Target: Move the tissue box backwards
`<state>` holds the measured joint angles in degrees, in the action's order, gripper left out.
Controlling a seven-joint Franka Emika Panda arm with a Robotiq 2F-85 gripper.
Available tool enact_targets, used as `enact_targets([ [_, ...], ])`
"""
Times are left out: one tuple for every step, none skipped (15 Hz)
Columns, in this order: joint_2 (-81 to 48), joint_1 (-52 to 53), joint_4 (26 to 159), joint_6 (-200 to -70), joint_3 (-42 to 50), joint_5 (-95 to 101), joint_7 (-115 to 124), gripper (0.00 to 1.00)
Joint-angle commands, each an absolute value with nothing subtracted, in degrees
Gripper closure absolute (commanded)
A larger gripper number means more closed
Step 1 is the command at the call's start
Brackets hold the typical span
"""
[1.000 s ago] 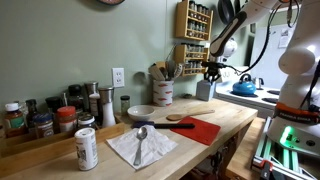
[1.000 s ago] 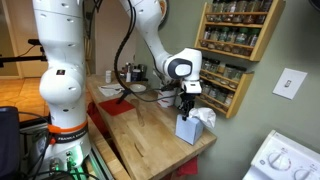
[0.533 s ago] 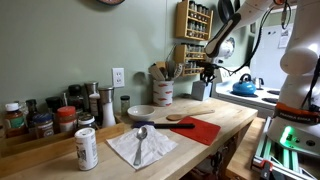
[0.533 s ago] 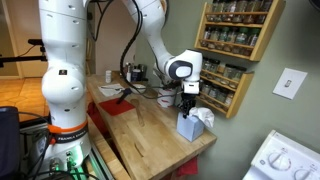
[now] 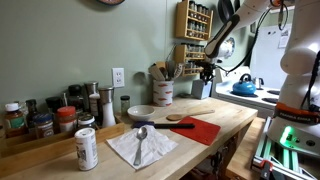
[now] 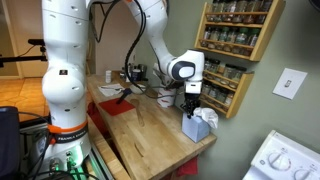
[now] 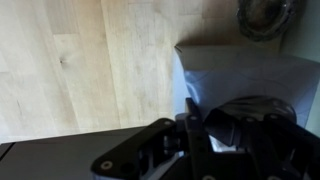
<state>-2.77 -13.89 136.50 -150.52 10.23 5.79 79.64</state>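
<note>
The tissue box [image 6: 196, 127] is small and pale blue, with white tissue at its top, near the far corner of the wooden counter [image 6: 150, 140]. In an exterior view it [image 5: 202, 91] stands just right of the utensil crock. My gripper [image 6: 192, 104] comes down on the box from above and is shut on its top edge. In the wrist view the box [image 7: 240, 72] fills the right side, and my gripper [image 7: 205, 118] has dark fingers [image 7: 190, 112] clamped over its wall. The box's lower part is hidden there.
A white crock of wooden utensils [image 5: 163, 91] stands beside the box, with a blue kettle [image 5: 243, 87] further right. On the counter lie a red mat [image 5: 192, 128], a white bowl [image 5: 141, 112], a napkin with a spoon [image 5: 142, 146] and a can [image 5: 87, 148]. A spice rack [image 6: 236, 40] hangs on the wall behind.
My gripper and the tissue box have shifted together a little towards the wall and the spice rack. Nothing else has moved.
</note>
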Motion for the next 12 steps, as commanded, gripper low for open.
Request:
enact_targets([
  [-5.5,-11.9,135.6,-154.0,11.1,6.5,83.8,0.99],
  [-6.1,-11.5,135.3,-154.8,11.2,6.7,84.5,0.99],
  [-6.6,-11.2,135.1,-155.9,11.3,6.6,85.1,0.99],
  [-7.0,-10.9,134.9,-156.4,11.5,6.6,85.4,0.99],
  [-7.4,-10.7,134.6,-157.0,11.7,6.7,85.9,0.99],
  [-7.6,-10.5,134.4,-157.4,11.9,6.4,85.8,0.99],
  [-7.9,-10.3,134.1,-157.4,12.2,6.8,85.9,0.99],
  [-8.0,-10.2,133.9,-157.2,12.4,6.5,85.1,0.69],
  [-8.0,-10.1,133.8,-157.3,12.5,6.3,84.9,0.68],
  [-7.9,-10.1,133.7,-157.0,12.6,6.0,84.3,0.61],
  [-7.8,-10.2,133.7,-157.1,12.7,5.6,83.6,0.55],
  [-7.6,-10.3,133.7,-156.9,12.6,5.0,82.4,0.48],
])
